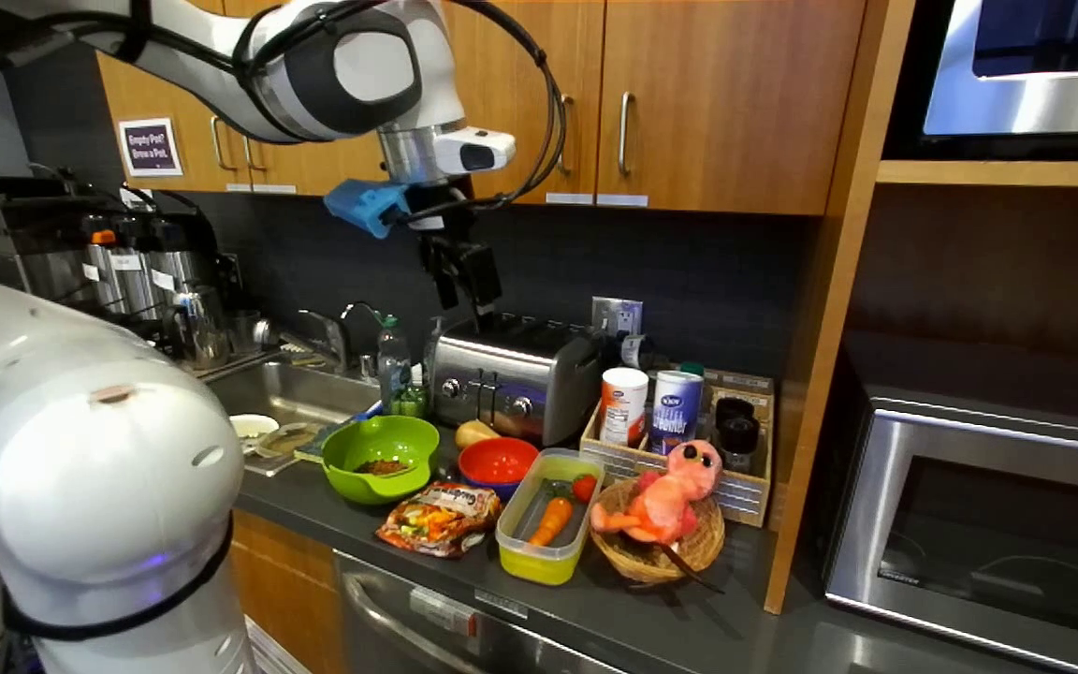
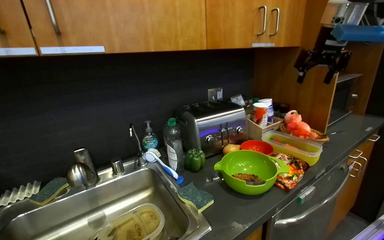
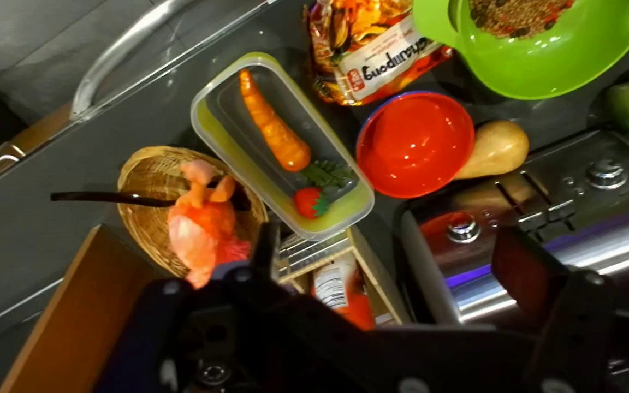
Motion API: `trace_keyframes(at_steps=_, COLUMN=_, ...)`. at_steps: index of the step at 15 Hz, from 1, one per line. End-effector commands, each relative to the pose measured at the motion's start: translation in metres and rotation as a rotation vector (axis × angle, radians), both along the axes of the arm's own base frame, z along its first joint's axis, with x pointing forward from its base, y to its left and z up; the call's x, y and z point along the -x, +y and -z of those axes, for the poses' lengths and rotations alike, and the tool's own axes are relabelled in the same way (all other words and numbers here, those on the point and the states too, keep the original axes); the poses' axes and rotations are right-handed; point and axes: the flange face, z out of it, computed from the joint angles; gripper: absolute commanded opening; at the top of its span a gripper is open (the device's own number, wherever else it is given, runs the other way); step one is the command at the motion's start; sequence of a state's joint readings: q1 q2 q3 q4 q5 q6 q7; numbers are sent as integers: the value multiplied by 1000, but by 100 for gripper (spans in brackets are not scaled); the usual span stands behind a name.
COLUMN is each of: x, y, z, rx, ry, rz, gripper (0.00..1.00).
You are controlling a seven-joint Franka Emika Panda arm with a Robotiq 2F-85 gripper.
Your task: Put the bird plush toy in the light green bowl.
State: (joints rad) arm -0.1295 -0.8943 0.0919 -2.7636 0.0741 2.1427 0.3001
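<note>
The bird plush toy [image 1: 665, 504] is pink and orange. It sits in the brown woven basket [image 1: 709, 543] in both exterior views [image 2: 299, 127]; the wrist view also shows the toy [image 3: 202, 224]. The light green bowl [image 1: 338, 473] stands on the counter near the sink, with brown bits inside; it also shows in an exterior view [image 2: 250, 186] and partly in the wrist view [image 3: 533, 82]. My gripper [image 2: 314, 80] is open and empty, high above the counter. In the wrist view its fingers [image 3: 393, 245] are spread wide, with nothing between them.
Between basket and green bowl lie the yellow-green container [image 1: 539, 566] with a carrot, a red bowl [image 1: 499, 461] and a noodle packet [image 1: 441, 520]. A toaster [image 1: 492, 384] and a box of canisters [image 1: 754, 487] stand behind. A dark utensil [image 3: 110, 198] sticks out of the basket.
</note>
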Motion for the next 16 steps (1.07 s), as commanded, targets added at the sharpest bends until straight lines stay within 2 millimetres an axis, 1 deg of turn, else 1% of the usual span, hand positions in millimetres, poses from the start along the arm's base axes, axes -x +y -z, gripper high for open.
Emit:
trace_keyframes(at_steps=1, x=-22, y=-33, z=17, rx=41, ry=18, rz=64, gripper=100)
trace_keyframes(at_steps=5, x=-46, y=-59, z=34, rx=61, ry=39, rz=106, gripper=100)
trace_keyframes(at_steps=8, x=-60, y=-67, z=42, rx=47, ry=57, rz=118, gripper=100)
trace_keyframes(at_steps=11, x=-75, y=-76, z=44, rx=27, ry=56, rz=131, gripper=100)
trace_keyframes(at_steps=13, x=-84, y=-89, z=47, rx=19, ry=60, rz=162, gripper=100)
trace_keyframes(at_steps=16, x=-95, y=-113, z=55, rx=-4, ry=85, rz=208, gripper=100)
